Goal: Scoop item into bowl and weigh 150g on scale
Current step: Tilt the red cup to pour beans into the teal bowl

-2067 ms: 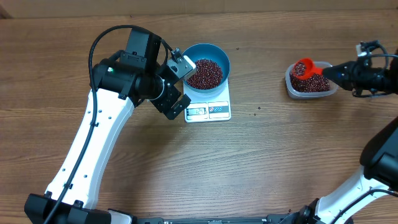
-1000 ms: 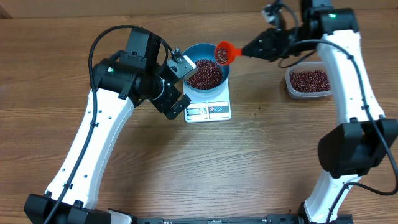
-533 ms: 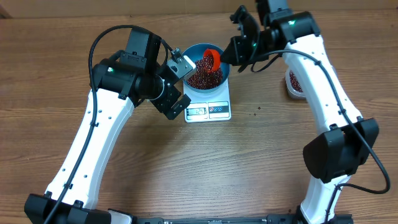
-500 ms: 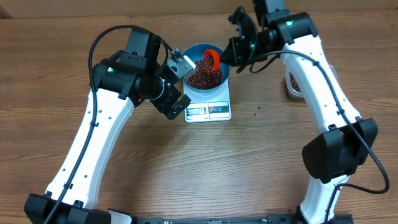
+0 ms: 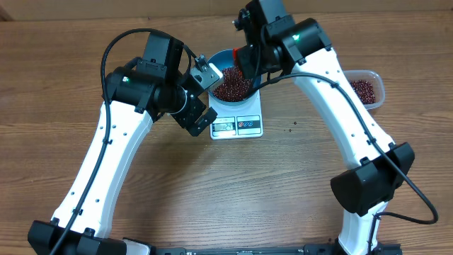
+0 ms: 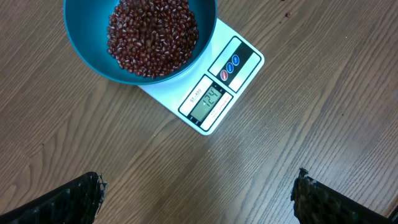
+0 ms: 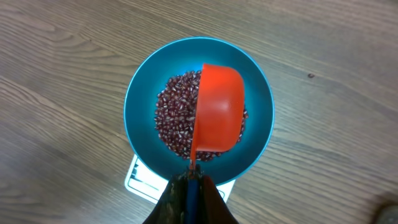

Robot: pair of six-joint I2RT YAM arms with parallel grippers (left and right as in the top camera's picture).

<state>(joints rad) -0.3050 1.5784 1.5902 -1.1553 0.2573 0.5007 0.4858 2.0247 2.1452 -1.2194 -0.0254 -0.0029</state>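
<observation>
The blue bowl stands on the white scale with a heap of dark red-brown beans in it. My right gripper is shut on the handle of a red scoop, which is turned over right above the beans inside the bowl. In the overhead view the right gripper covers the bowl's right side and hides the scoop. My left gripper hovers open left of the scale. Its wrist view shows bowl, beans and scale ahead of the gripper.
A clear plastic tub with more beans sits at the right of the wooden table. The right arm arches over the table's middle right. A few stray beans lie on the wood right of the scale.
The right arm swung left from the tub to over the bowl, carrying the scoop, and the scoop has tipped over above the beans. The left arm has not moved.
</observation>
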